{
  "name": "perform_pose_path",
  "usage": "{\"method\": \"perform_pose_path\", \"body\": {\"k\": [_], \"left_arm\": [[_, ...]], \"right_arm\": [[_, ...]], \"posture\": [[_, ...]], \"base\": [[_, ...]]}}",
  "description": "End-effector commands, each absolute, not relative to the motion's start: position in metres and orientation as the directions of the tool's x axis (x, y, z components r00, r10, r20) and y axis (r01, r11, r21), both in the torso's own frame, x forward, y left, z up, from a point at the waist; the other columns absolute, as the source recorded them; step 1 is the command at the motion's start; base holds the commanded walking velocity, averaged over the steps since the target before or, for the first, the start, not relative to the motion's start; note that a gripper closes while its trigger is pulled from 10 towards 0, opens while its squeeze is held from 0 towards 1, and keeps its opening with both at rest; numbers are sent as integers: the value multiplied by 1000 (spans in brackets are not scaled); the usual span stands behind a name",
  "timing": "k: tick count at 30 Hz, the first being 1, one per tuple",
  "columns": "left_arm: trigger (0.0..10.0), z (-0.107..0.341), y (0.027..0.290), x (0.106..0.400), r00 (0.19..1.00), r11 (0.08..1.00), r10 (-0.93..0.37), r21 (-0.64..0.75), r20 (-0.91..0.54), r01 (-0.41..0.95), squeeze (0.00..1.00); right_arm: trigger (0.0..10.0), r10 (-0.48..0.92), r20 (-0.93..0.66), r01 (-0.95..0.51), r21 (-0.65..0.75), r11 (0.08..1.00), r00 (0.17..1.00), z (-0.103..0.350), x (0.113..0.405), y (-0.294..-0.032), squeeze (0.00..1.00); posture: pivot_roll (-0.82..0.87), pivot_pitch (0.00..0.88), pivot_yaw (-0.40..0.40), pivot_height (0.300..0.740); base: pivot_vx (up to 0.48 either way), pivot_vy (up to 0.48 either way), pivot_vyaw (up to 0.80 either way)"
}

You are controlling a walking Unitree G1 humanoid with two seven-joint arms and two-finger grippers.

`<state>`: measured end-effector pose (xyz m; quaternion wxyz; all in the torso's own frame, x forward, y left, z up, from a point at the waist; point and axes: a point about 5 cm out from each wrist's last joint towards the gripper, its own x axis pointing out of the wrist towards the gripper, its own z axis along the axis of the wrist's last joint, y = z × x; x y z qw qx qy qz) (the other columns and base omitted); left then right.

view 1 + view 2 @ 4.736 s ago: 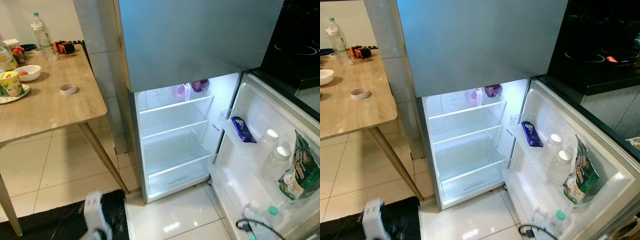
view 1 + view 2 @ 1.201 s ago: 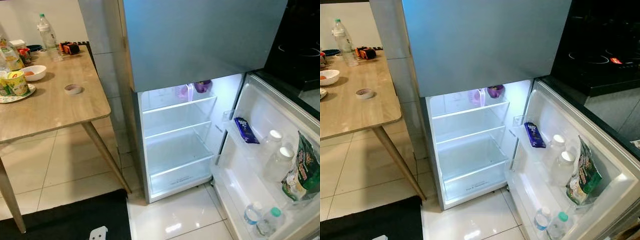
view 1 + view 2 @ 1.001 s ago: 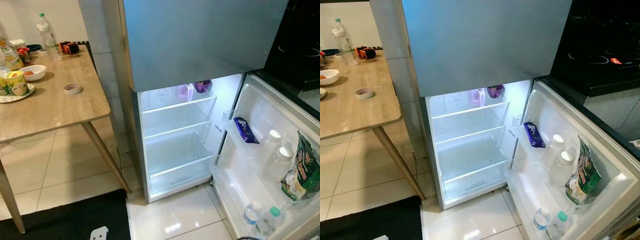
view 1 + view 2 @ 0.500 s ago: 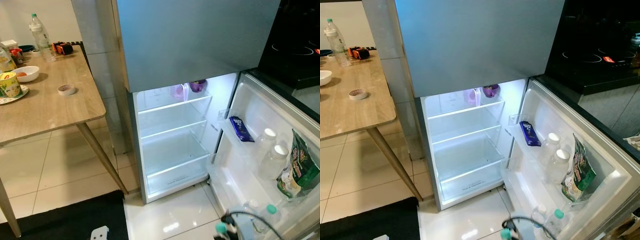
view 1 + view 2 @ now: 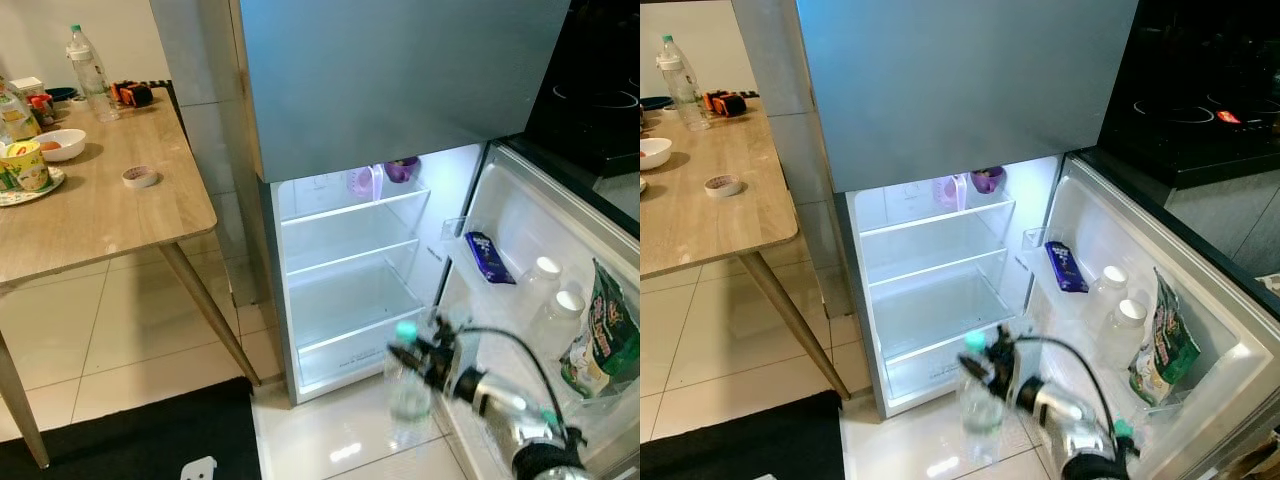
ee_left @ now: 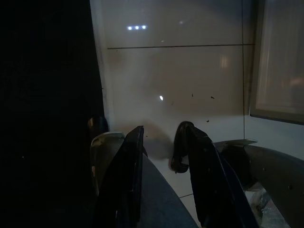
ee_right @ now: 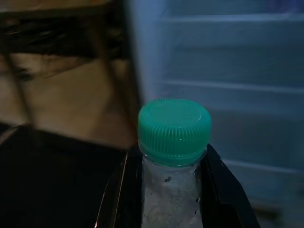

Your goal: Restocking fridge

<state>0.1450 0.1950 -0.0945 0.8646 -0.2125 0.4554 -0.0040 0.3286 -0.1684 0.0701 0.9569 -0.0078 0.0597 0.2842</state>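
Note:
My right gripper (image 5: 420,358) is shut on a clear water bottle (image 5: 407,395) with a green cap (image 7: 174,130), held upright just under the cap. It hangs above the floor in front of the open fridge's lowest shelf (image 5: 355,335). In the right wrist view the black fingers (image 7: 119,190) flank the bottle's neck, with the lit shelves behind. My left gripper (image 6: 160,129) hangs idle over the pale floor tiles, open with nothing between its fingers.
The fridge door (image 5: 520,215) stands open on the right, holding a blue packet (image 5: 489,257), two white-capped bottles (image 5: 545,275) and a green snack bag (image 5: 603,335). A purple cup (image 5: 402,170) is on the top shelf. A wooden table (image 5: 100,210) stands left, a black mat (image 5: 150,440) below.
My right arm has risen into view from the bottom right, carrying the green-capped bottle up and left to the front of the fridge opening. The camera has shifted slightly.

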Motion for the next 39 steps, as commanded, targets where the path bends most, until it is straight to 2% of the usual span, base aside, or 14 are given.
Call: {"method": "perform_pose_path", "body": {"k": [1, 9, 20, 28, 39], "left_arm": [[10000, -96, 192, 143, 582, 909, -203, -373, -788, -188, 0], [10000, -97, 190, 141, 578, 906, -210, -379, -788, -187, 0], [10000, -98, 190, 138, 574, 905, -209, -379, -792, -193, 0], [10000, -97, 190, 139, 578, 904, -208, -380, -789, -195, 0], [10000, -98, 188, 138, 576, 904, -212, -383, -789, -191, 0]], "right_arm": [[10000, 498, -90, -502, -28, 864, 862, 79, 334, -175, 0], [10000, 337, -98, -349, -175, 921, 937, 91, 343, -195, 0], [10000, 88, -110, -122, -358, 926, 990, 90, 342, -228, 0], [10000, -14, -88, -25, -429, 903, 996, 98, 343, -246, 0], [10000, -102, -8, 88, -437, 895, 995, 114, 347, -262, 0]], "posture": [[-108, 0, 5, 734], [-110, 0, 2, 734], [-113, 0, 3, 734], [-113, 0, 0, 734], [-119, 4, 4, 734]], "base": [[0, 0, 0], [0, 0, 0], [0, 0, 0], [0, 0, 0], [0, 0, 0]]}}
